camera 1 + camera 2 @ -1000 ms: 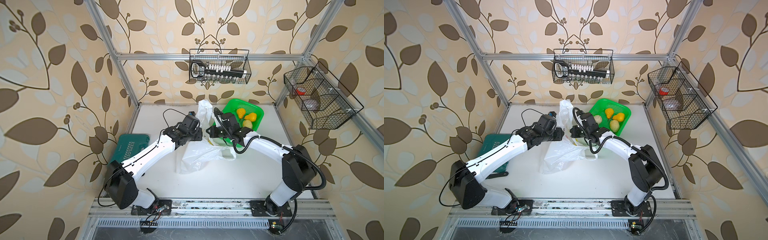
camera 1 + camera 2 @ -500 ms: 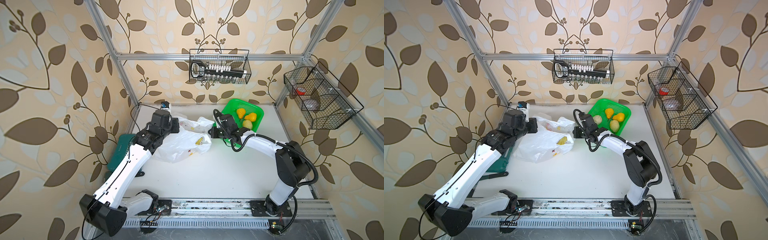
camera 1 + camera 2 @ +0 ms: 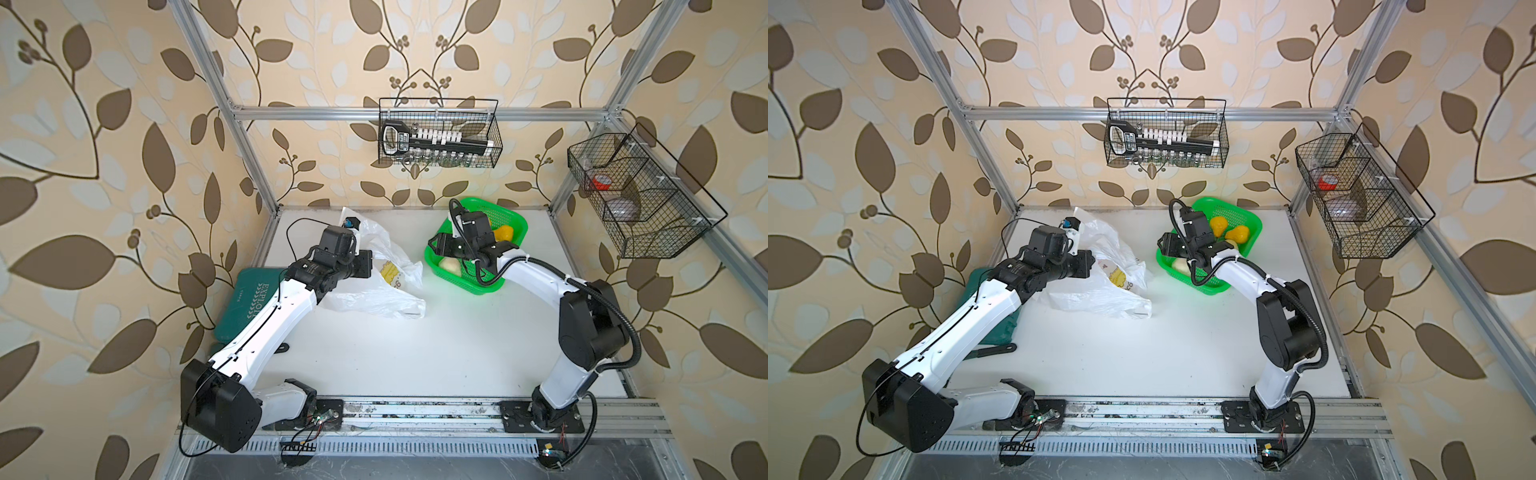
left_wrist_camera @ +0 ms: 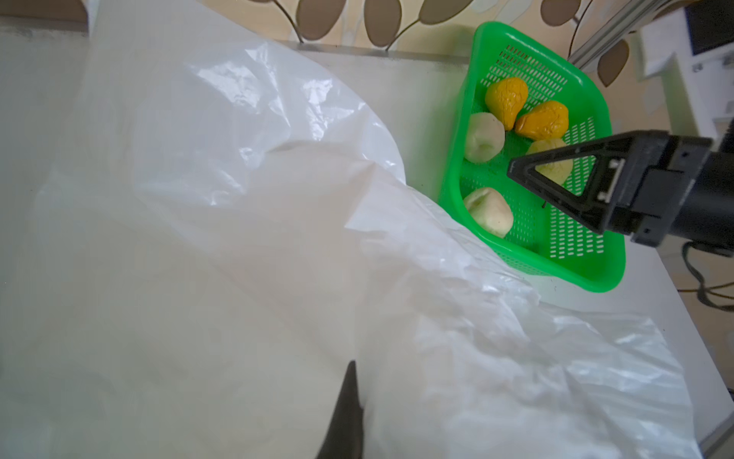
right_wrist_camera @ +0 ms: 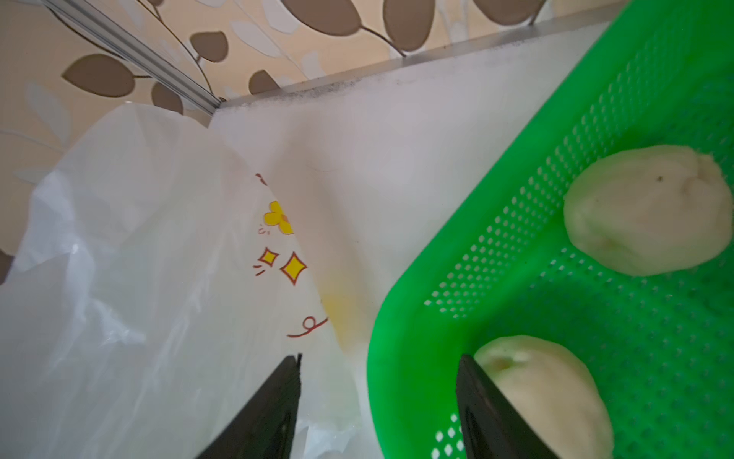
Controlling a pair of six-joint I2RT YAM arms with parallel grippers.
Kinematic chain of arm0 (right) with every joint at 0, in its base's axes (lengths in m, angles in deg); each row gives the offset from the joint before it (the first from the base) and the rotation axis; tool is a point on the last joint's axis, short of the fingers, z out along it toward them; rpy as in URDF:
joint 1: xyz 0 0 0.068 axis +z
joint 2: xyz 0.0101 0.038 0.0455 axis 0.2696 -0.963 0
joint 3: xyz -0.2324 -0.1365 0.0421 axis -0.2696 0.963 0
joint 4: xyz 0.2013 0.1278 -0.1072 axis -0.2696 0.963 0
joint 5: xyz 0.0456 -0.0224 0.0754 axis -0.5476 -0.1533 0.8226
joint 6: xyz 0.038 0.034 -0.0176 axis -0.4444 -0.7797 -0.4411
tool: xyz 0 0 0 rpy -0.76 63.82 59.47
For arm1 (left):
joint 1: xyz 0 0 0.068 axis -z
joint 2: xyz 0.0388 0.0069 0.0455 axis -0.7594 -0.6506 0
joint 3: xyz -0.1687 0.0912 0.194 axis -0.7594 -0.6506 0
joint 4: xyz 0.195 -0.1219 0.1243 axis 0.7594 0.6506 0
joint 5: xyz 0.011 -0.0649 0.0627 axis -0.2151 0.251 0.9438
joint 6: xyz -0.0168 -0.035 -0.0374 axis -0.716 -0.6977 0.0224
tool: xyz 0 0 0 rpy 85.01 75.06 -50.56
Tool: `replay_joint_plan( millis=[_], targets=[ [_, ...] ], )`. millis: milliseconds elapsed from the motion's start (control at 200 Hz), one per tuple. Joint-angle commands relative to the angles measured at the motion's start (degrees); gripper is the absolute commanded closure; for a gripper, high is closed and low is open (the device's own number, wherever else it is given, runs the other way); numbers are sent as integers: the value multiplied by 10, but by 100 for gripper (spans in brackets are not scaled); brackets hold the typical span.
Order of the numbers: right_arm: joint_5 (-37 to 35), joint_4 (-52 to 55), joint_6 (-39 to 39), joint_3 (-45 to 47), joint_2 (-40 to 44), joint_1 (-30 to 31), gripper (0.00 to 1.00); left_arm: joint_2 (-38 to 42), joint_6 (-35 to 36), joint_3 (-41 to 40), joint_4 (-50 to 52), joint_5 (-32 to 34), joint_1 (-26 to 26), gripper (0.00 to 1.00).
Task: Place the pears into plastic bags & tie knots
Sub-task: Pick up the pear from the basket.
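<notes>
Five pears [image 4: 487, 212] lie in the green basket [image 4: 588, 274]; none is bagged yet. I keep the left gripper [image 4: 342, 413] clamped shut on the bag [image 3: 386, 282], holding its film raised off the table [image 3: 395, 357] so the mouth can face the basket. I cannot confirm from these views that the mouth is open. My right gripper [image 5: 377, 409] hangs over the basket's near corner, jaws parted and empty, one finger beside a cream pear [image 5: 544, 393]. I judge this the approach to the first pick. The bag's long axis runs from the left gripper toward the front of the table, print side toward the basket.
</notes>
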Motion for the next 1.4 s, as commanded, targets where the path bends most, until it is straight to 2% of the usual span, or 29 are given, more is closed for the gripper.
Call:
replay_joint_plan(
  millis=[0, 145, 240, 300, 460, 680, 905, 960, 1040, 1175, 1395],
  targets=[
    [6, 36, 13, 11, -19, 5, 38, -4, -41, 27, 16, -41, 0, 100],
    [26, 34, 1, 67, 20, 5, 38, 12, -72, 35, 19, -59, 0, 100],
    [-15, 31, 0, 79, 50, 0, 37, 14, -88, 49, 34, -71, 0, 100],
    [-42, 44, 2, 64, 51, -11, 30, 12, -96, 56, 39, -81, 0, 100],
    [-65, 88, 26, 9, 6, -33, 19, 5, -111, 54, 43, -91, 0, 100],
    [-90, 127, 58, -30, -68, -36, 18, -2, -115, 40, 44, -103, 0, 100],
    [-56, 117, 58, -31, -115, -32, 18, -18, -117, 31, 39, -120, 1, 100],
    [-55, 116, 58, -36, -125, -32, 20, -23, -118, 29, 36, -125, 1, 100],
    [-54, 117, 62, -42, -131, -32, 30, -27, -122, 26, 32, -129, 1, 100],
    [-53, 110, 58, -17, -79, -34, 53, -34, -127, 25, 31, -131, 1, 100],
    [-37, 91, 26, 85, 115, -32, 56, -32, -128, 23, 31, -125, 1, 100]
  ],
)
